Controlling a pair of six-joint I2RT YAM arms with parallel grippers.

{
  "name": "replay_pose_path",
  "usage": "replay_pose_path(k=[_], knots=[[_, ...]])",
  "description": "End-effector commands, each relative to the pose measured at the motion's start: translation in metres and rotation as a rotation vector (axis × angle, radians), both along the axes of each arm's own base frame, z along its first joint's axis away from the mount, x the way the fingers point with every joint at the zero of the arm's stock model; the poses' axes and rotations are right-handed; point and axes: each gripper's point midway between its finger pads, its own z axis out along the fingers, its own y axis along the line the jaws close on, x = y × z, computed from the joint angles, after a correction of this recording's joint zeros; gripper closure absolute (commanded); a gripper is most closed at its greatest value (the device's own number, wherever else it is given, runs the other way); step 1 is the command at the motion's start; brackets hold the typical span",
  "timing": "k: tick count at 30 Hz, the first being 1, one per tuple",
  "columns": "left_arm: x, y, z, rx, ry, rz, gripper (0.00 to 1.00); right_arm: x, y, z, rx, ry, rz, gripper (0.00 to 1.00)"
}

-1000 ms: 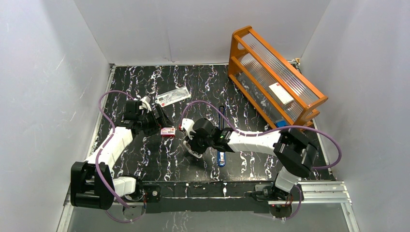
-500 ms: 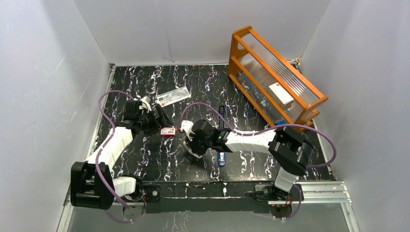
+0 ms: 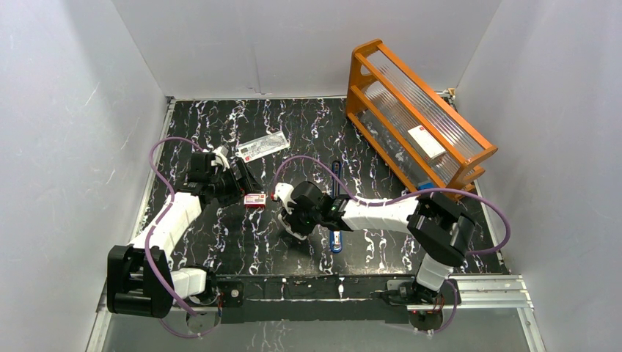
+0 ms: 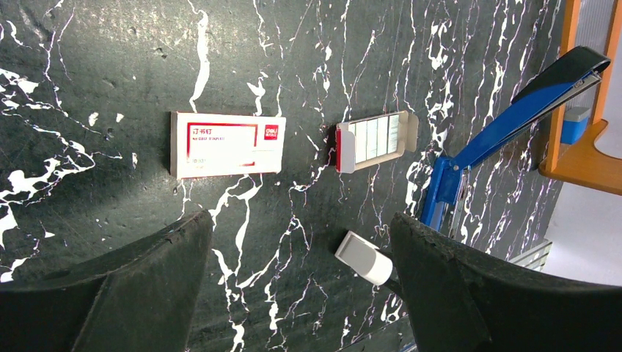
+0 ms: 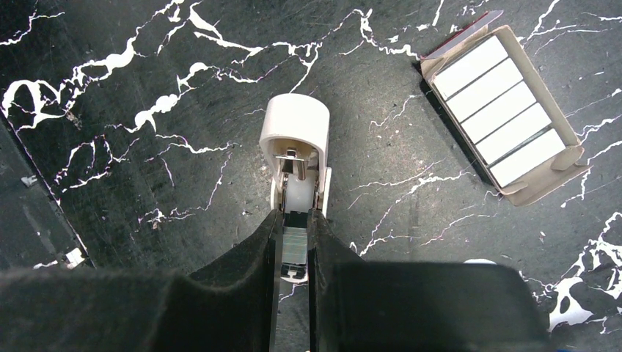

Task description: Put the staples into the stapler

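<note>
Grey staples (image 5: 500, 103) lie side by side in their small cardboard tray (image 5: 541, 183) on the black marbled worktop (image 3: 308, 125). A strip has been lifted out, and the loading of the small white stapler has begun. Left of the tray sits the red-and-white box sleeve (image 4: 227, 143). To the tray's right another stapler (image 4: 506, 125) rests on its base with the blue top arm swung up. The left tool (image 4: 299, 220) hovers over the sleeve and tray with its jaws spread wide, grasping nothing. The right tool (image 5: 295, 216) is clenched on a strip of staples at the open white stapler, near the tray but apart from it. By this reading, what is left is to let go of the strip, once it sits in the white stapler's rail, and close the top. Whether the rail is bare cannot be told from these views.
</note>
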Motion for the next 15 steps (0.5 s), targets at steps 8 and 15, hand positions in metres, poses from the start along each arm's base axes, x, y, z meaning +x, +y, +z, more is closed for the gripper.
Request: replay_pose_path(k=[8,15], knots=[[0.0010,0.0033,-0.0001,0.008,-0.011,-0.001,0.13,-0.0002,0.0038,0.0080,0.020,0.001,0.016,0.77],[0.0010,0.0030,-0.0002,0.008,-0.011,-0.002,0.13,0.0011,0.0043,0.0100,0.022,-0.003,0.013,0.70]])
